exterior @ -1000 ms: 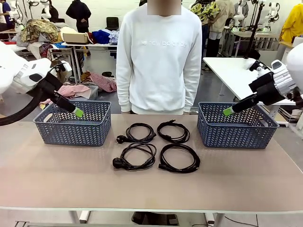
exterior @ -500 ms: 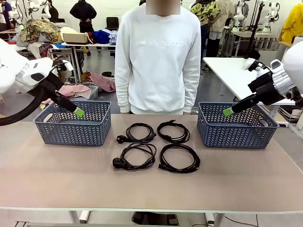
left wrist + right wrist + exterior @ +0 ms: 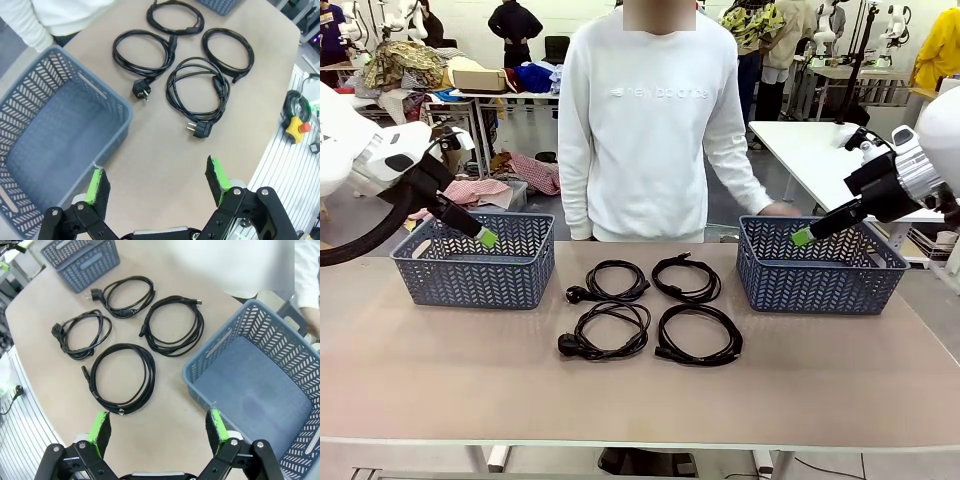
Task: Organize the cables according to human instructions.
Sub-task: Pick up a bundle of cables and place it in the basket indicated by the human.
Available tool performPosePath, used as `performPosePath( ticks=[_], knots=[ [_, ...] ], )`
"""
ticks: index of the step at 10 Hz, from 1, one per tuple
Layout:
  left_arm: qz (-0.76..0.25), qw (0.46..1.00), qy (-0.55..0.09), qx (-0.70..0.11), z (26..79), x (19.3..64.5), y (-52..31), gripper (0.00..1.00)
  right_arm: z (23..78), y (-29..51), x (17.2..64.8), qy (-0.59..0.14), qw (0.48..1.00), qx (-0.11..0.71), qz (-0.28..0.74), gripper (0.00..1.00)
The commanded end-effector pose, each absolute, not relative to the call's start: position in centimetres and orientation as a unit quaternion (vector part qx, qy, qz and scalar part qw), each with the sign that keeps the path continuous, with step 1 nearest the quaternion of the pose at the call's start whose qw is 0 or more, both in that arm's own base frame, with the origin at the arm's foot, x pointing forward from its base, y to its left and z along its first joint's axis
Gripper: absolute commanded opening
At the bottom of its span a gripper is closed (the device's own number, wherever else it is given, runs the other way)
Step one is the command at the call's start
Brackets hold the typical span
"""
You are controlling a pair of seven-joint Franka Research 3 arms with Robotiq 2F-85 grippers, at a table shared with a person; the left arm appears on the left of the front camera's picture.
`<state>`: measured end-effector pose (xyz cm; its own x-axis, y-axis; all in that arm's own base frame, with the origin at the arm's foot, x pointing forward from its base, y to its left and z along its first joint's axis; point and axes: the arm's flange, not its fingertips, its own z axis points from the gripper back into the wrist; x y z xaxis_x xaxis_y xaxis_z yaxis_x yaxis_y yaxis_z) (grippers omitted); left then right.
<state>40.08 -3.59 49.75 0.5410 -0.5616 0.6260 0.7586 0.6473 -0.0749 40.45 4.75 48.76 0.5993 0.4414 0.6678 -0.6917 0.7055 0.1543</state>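
Four black coiled cables lie in a square at mid-table: back left (image 3: 610,281), back right (image 3: 687,278), front left (image 3: 605,333), front right (image 3: 700,335). My left gripper (image 3: 485,238) hangs open over the left basket (image 3: 470,280). Its wrist view shows the open left gripper (image 3: 156,172) above bare table, with a plugged coil (image 3: 197,95) ahead. My right gripper (image 3: 802,236) is open over the right basket (image 3: 820,290). In its wrist view the right gripper (image 3: 158,419) has a coil (image 3: 122,377) just ahead. The human (image 3: 655,120) stands behind the table, one hand (image 3: 780,210) at the right basket's far rim.
Both blue-grey baskets are empty, as the left wrist view (image 3: 55,135) and the right wrist view (image 3: 260,385) show. Bare tabletop (image 3: 640,400) stretches in front of the coils. A white table (image 3: 810,150) stands behind on the right.
The person's arm on the picture's right has swung out, and its hand now rests at the right basket's far rim. Both arms and all cables stay where they were.
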Motion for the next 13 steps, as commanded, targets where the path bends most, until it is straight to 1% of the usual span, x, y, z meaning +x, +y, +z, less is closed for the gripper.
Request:
performPosePath(
  ticks=[1,13],
  knots=[
    [-0.392,0.853,-0.292,-0.181,49.35,40.04,-3.33,1.00,48.53,4.64,40.67,-0.312,0.865,0.214,0.329,1.00],
    [-0.392,0.853,-0.292,-0.181,49.35,40.04,-3.33,1.00,48.53,4.64,40.67,-0.312,0.865,0.214,0.329,1.00]
  ],
)
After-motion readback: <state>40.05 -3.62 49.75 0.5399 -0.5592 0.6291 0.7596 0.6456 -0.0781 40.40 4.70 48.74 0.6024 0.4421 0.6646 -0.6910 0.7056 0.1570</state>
